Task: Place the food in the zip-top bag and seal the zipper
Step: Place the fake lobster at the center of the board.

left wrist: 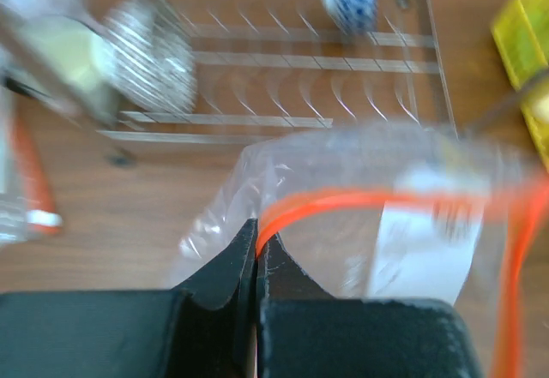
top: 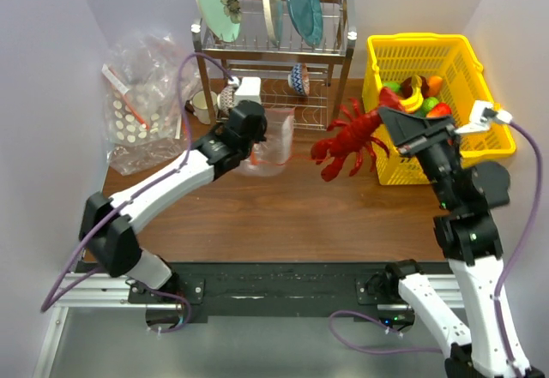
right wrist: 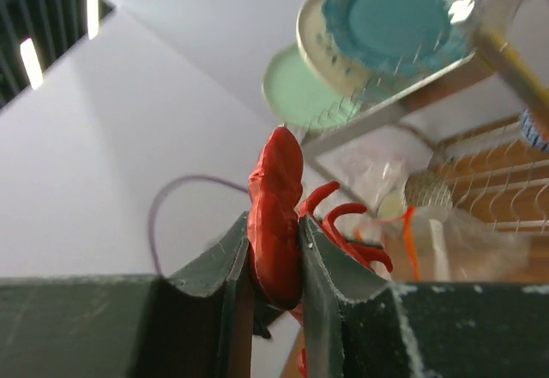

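A glossy red toy lobster (top: 350, 143) hangs in the air just left of the yellow basket, its tail clamped in my right gripper (top: 383, 121); the right wrist view shows the red body (right wrist: 274, 215) squeezed between the two fingers. My left gripper (top: 254, 148) is shut on the top edge of the clear zip-top bag (top: 273, 142), which it holds up in front of the dish rack. In the left wrist view the jaws pinch the orange-red zipper strip (left wrist: 360, 201) at its left end, and the bag's mouth (left wrist: 360, 172) bows open. More toy food (top: 418, 93) lies in the basket.
A yellow basket (top: 489, 134) stands at the right back. A metal dish rack (top: 283, 61) with plates and cups fills the back middle. A heap of clear white-dotted bags (top: 141, 112) lies at the back left. Bare wooden table (top: 283, 215) lies in front.
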You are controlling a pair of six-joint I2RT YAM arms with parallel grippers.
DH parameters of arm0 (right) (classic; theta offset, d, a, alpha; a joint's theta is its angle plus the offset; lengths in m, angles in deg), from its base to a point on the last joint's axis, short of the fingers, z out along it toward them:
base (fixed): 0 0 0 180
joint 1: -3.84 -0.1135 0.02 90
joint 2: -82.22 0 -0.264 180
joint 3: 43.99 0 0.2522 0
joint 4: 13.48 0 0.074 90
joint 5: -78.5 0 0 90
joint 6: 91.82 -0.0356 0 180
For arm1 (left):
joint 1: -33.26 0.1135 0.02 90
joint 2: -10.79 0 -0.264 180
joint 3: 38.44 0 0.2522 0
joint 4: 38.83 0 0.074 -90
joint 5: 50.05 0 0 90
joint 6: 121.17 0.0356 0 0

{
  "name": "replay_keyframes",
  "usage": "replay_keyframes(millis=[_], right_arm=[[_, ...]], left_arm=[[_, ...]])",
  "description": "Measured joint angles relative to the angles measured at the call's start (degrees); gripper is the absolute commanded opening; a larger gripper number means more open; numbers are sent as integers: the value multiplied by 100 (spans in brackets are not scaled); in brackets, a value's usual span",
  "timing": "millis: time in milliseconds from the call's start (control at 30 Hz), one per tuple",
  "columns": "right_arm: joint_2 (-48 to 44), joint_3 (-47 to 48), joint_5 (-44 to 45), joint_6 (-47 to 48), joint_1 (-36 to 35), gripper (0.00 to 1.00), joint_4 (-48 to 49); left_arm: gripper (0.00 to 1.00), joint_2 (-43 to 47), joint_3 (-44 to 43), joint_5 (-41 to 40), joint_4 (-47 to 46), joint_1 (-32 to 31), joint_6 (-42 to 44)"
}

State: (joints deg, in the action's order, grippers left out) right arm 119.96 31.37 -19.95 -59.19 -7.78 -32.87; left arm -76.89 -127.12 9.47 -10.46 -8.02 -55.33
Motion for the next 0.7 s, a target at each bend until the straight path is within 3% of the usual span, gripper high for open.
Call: replay_keyframes(millis=[233, 467, 600, 633, 700], right_arm=[[2020, -63, -2277, -107, -72, 0, 732], [4009, -109, -2811, 560, -841, 8, 435], [4924, 264, -3042, 942, -1252, 77, 199], [5123, 411, -3060, 1027, -1311, 86, 116], [5394, 651, -3038, 1248, -1366, 94, -59]], left_arm=[[0, 1272, -219, -984, 415, 20, 962], [0, 2087, 645, -1084, 529, 37, 1344], [0, 2142, 1283, -1091, 636, 37, 1443], [0, 2142, 1412, -1084, 658, 37, 1478], [0, 2155, 1574, -1078, 715, 37, 1521]])
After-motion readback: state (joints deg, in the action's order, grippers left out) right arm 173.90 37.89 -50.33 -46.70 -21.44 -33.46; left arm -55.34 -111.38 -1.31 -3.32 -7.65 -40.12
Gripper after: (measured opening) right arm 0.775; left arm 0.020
